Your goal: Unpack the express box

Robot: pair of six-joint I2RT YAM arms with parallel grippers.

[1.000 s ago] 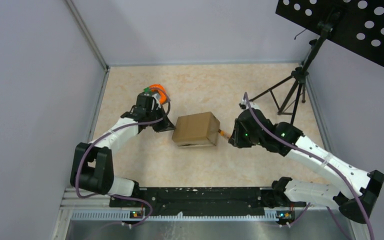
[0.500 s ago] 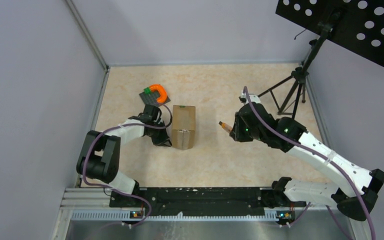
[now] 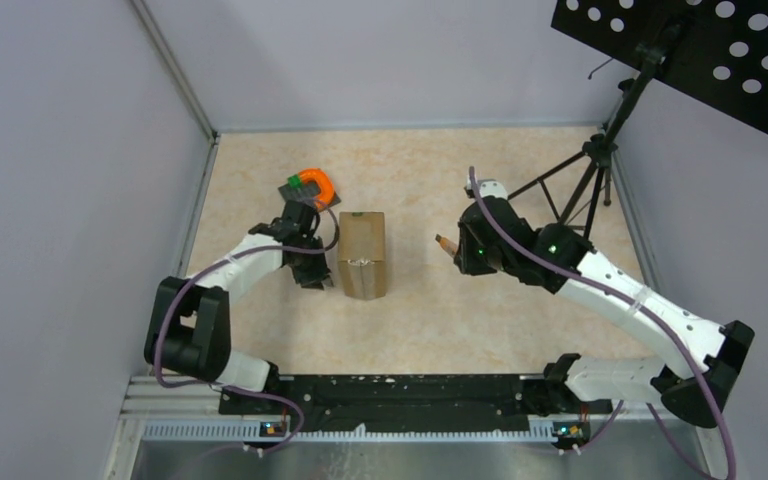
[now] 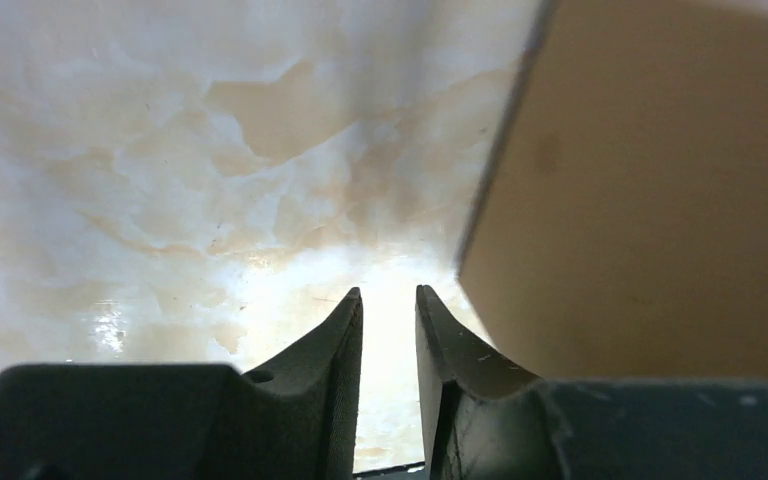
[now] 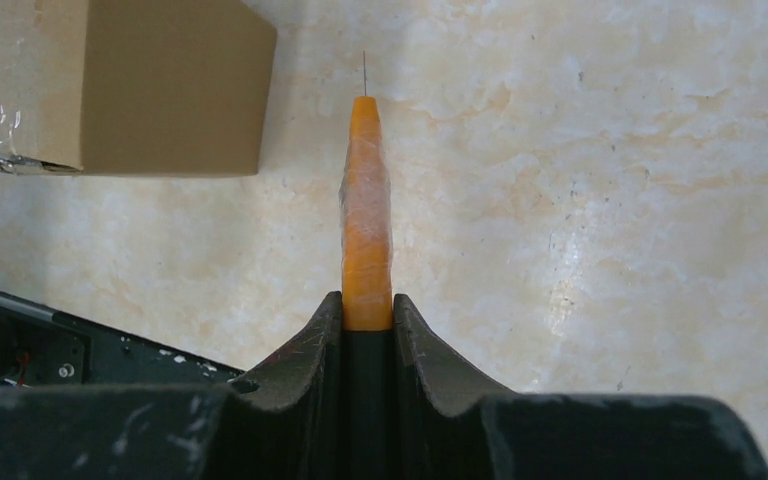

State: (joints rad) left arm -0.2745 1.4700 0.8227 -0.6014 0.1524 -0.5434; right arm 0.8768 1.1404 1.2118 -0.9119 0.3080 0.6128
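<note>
The express box (image 3: 362, 254), a small brown carton, lies on the marbled table with its long side running away from me and a taped end facing near. My left gripper (image 3: 317, 272) sits just left of it, apart from it. In the left wrist view the left gripper (image 4: 388, 292) has a narrow gap between its jaws with nothing in it, and the box (image 4: 660, 200) is at the right. My right gripper (image 3: 468, 252) hovers to the right of the box, shut on an orange tool (image 3: 446, 242). The right wrist view shows that gripper (image 5: 367, 298), the tool (image 5: 367, 210) with a thin tip, and the box (image 5: 110, 80).
An orange and green object on a dark plate (image 3: 308, 186) lies behind the left gripper. A black tripod stand (image 3: 582, 180) is at the back right, with a perforated black panel (image 3: 700, 50) overhead. Grey walls (image 3: 80, 200) close in the table on the left and at the back.
The box has turned from lying crosswise to lengthwise. My left gripper moved away from it and its jaws parted a little. The right gripper rose a little and moved toward the back with the tool.
</note>
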